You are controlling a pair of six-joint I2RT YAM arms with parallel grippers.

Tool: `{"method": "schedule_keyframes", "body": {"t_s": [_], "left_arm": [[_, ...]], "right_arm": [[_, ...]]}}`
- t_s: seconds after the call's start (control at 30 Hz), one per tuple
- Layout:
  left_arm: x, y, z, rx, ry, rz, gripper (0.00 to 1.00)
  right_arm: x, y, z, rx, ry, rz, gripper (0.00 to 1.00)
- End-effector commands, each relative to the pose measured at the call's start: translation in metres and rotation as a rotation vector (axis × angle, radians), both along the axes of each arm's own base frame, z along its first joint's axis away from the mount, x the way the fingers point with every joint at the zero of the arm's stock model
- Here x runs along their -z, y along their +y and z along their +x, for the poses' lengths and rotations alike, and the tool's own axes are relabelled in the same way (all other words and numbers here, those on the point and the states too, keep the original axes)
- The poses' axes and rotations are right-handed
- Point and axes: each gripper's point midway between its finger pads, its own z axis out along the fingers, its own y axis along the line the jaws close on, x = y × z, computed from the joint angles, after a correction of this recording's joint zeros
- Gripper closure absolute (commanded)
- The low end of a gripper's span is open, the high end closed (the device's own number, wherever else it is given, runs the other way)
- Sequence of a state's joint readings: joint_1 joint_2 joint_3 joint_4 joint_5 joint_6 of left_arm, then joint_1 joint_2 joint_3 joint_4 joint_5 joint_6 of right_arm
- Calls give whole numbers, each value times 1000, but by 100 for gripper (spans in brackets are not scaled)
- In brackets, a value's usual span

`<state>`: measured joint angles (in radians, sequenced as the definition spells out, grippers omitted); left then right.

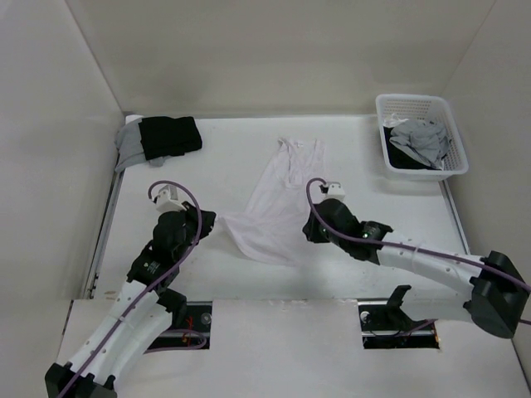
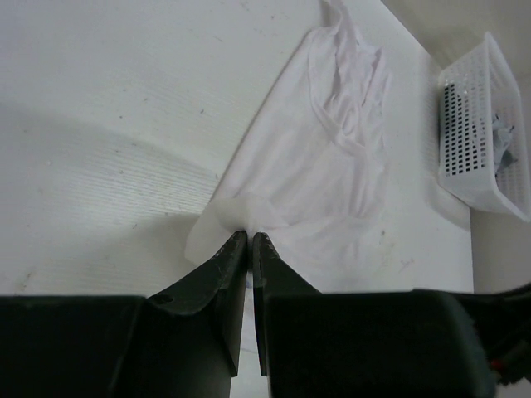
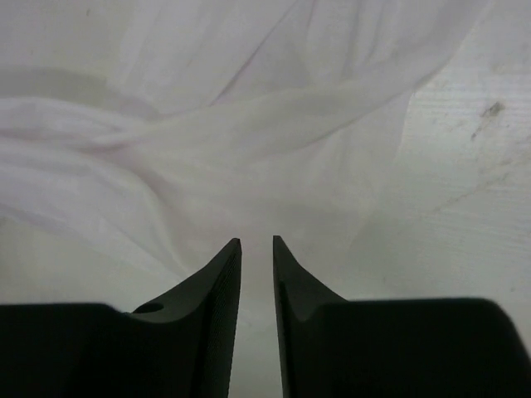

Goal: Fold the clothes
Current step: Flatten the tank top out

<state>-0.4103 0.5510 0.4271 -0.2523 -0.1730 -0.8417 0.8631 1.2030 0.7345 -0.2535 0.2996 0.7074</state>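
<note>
Clothing to fold, one thin white soft-fabric garment [image 1: 278, 199], lies crumpled lengthwise in the middle of the white surface [image 1: 224, 166]. Left hand [image 2: 250, 240] pinches its near corner, fingers closed on fabric. Right hand [image 3: 257, 242] hovers over the opposite edge, fingers slightly parted, gripping nothing visible. It should probably pinch that edge low, then both pull evenly to flatten the cloth.

The surface [image 1: 207, 178] is a pale white, faintly scuffed and specked. A thin white garment [image 1: 278, 207] lies near its middle. It is narrow and bunched toward the far edge and widens toward the near edge, where its wrinkled hem spreads out. At the far left corner a folded black garment [image 1: 170, 135] sits partly over a grey garment [image 1: 127, 145]. A white slotted basket [image 1: 419, 174] stands at the far right corner, well apart from the white cloth.
</note>
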Motion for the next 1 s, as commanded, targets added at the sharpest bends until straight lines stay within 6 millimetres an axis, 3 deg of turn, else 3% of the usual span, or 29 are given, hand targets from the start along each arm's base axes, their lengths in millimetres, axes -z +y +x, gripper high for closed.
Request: {"method": "schedule_keyframes", "body": {"t_s": [0.0, 0.1, 0.13, 0.27, 0.47, 0.57, 0.7, 0.97], "left_arm": [[-6, 1, 5, -7, -31, -6, 95], [-7, -2, 7, 4, -32, -8, 95], [-9, -4, 7, 9, -39, -14, 95], [-12, -8, 7, 22, -48, -14, 95], [-14, -8, 7, 31, -54, -22, 94], [-13, -10, 8, 38, -56, -26, 94], [-13, -10, 8, 41, -55, -28, 94], [-4, -13, 5, 54, -33, -31, 94]], "right_arm": [[-1, 30, -53, -102, 31, 135, 83], [13, 42, -82, -127, 96, 155, 82], [24, 47, -91, -127, 124, 144, 75], [56, 50, -99, -94, 185, 51, 66], [76, 41, -93, -28, 198, -32, 71], [80, 33, -73, 36, 174, -39, 71], [77, 42, -56, 31, 141, -2, 65], [71, 51, -60, 1, 154, 70, 51]]}}
